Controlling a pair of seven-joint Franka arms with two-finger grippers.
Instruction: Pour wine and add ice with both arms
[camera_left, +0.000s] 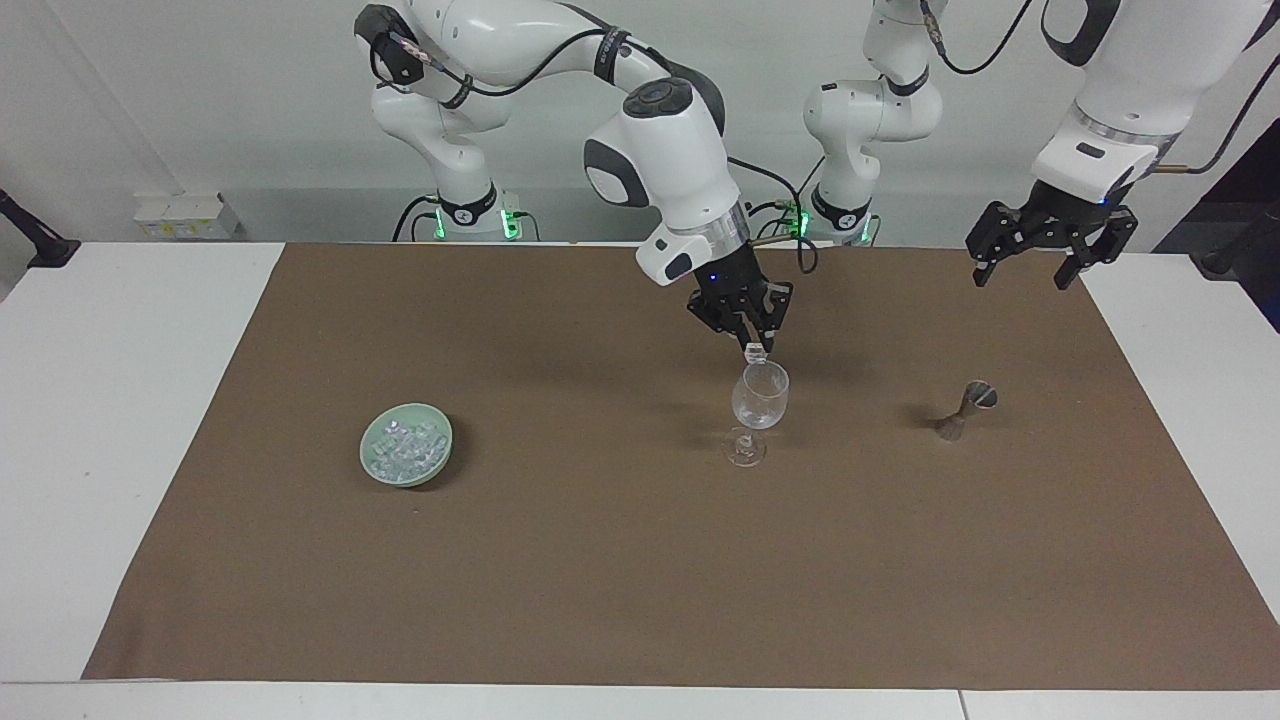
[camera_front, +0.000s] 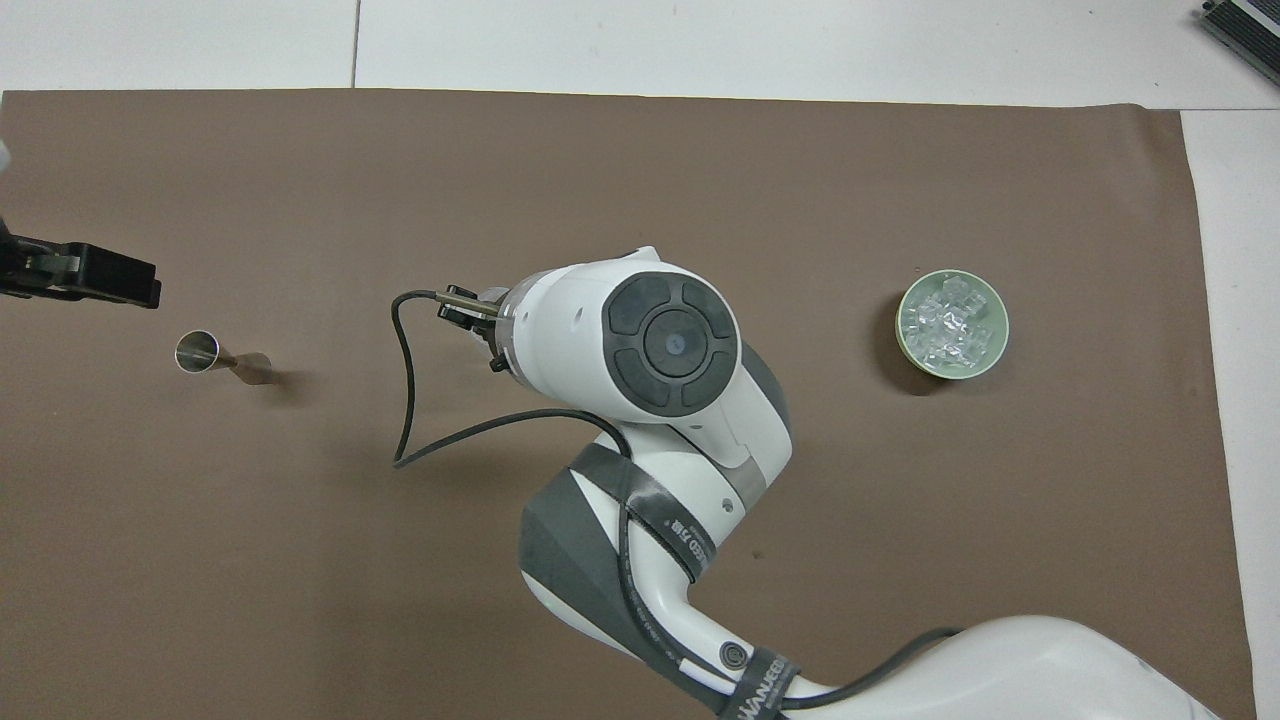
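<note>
Both arms (camera_left: 650, 150) are glossy white with dark grey joint caps, silver wrist rings and looping black cables. Black fingers (camera_left: 752, 330) end each; green lights glow at the bases (camera_left: 470, 215).

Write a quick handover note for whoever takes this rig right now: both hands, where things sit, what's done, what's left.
Right hand: shut on an ice cube, just over the wine glass rim.
Left hand: open, waiting above the mat's edge at its own end.
Pale green dish with the ice sits toward the right arm's end; metal jigger toward the left arm's end.
Done: cube picked up and carried.
Left: drop it in. Glass looks empty, so wine seems unpoured.
</note>
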